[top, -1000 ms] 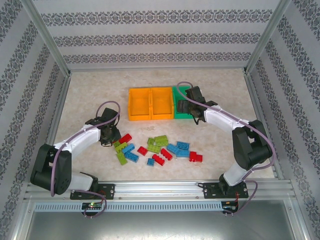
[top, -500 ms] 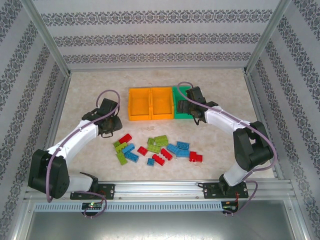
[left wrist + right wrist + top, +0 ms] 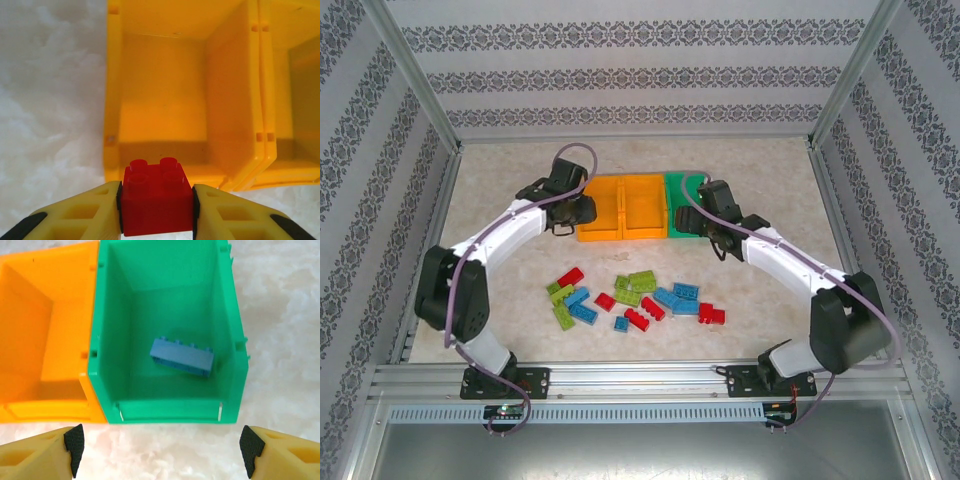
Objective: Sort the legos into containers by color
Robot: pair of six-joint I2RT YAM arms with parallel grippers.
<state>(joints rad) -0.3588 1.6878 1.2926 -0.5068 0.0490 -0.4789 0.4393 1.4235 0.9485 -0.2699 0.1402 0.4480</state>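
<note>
My left gripper [image 3: 156,205] is shut on a red lego [image 3: 157,197], held at the near left corner of the left orange container [image 3: 112,100]. From above, the left gripper [image 3: 575,212] hangs at that container's left side [image 3: 600,238]. My right gripper [image 3: 161,447] is open and holds nothing, just in front of the green container [image 3: 230,365]. A blue lego [image 3: 182,356] lies inside that container. In the top view the right gripper [image 3: 705,228] sits at the green container's [image 3: 676,190] near edge. Several loose red, green and blue legos [image 3: 630,295] lie mid-table.
A second orange container [image 3: 645,234] stands between the left orange one and the green one, all three touching in a row. Patterned walls and metal posts enclose the table. Bare tabletop lies left and right of the containers.
The left arm has swung from the pile up to the left orange container, carrying the red lego. The right arm has shifted slightly back at the green container, jaws still open.
</note>
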